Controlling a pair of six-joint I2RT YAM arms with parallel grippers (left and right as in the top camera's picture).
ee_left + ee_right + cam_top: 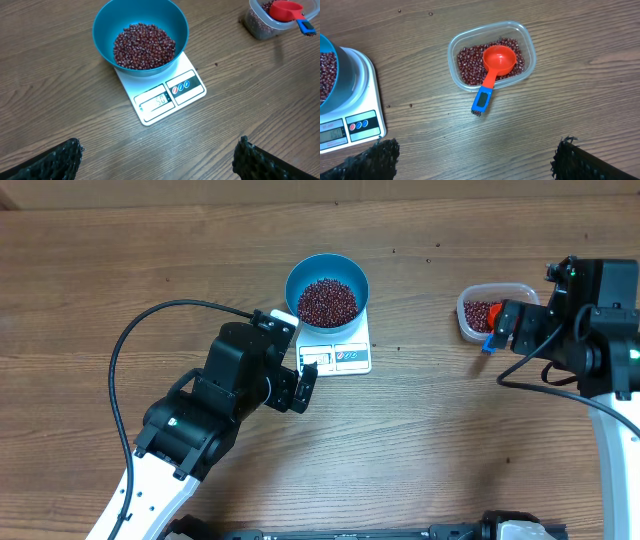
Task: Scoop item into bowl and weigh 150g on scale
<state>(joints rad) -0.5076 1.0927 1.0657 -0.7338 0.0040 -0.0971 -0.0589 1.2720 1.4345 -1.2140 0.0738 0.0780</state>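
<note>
Black left gripper (157, 162) poised just before scale (196, 75), jaws spread, empty | right gripper (475, 162) well right of scale, spread, empty | blue bowl (105, 30) of beans (144, 45) on scale | display (155, 102) digits unclear

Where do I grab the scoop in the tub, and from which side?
Grip the scoop by its blue handle, which sticks out past the tub's rim, clear of the beans. Come down from above, jaws across the handle's narrow width. The red cup is round, wide and lies in the beans.

Overhead top-down, both wrists angled downward, sharing scale (167, 95)
</note>
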